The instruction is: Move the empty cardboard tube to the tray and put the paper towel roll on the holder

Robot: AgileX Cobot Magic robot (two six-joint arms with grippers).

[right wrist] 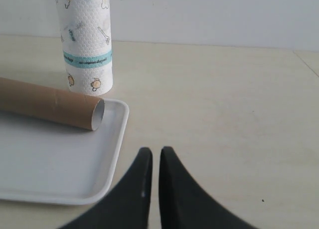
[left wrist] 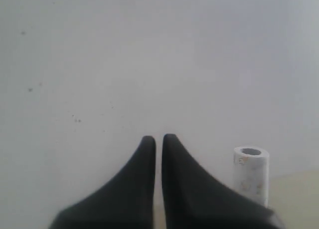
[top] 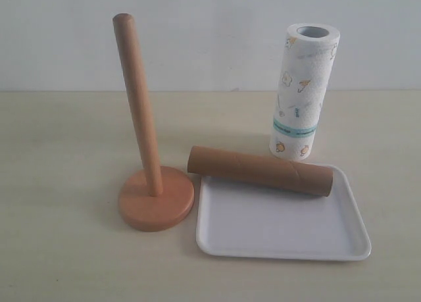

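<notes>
The brown cardboard tube [top: 260,170] lies across the far part of the white tray [top: 283,233], its left end jutting past the rim; the right wrist view also has the tube [right wrist: 47,103] and tray [right wrist: 55,164]. Behind the tray stands the paper towel roll [top: 304,91], upright on the table [right wrist: 85,39] [left wrist: 250,175]. Left of the tray rises the bare wooden holder [top: 139,111]. Neither gripper appears in the exterior view. My left gripper [left wrist: 159,138] is shut and empty, facing the wall. My right gripper [right wrist: 152,150] is shut and empty over the table beside the tray.
A pale beige table [top: 59,157] carries everything, with a plain white wall [top: 210,32] behind it. The holder's round base [top: 156,200] sits close to the tray's left rim.
</notes>
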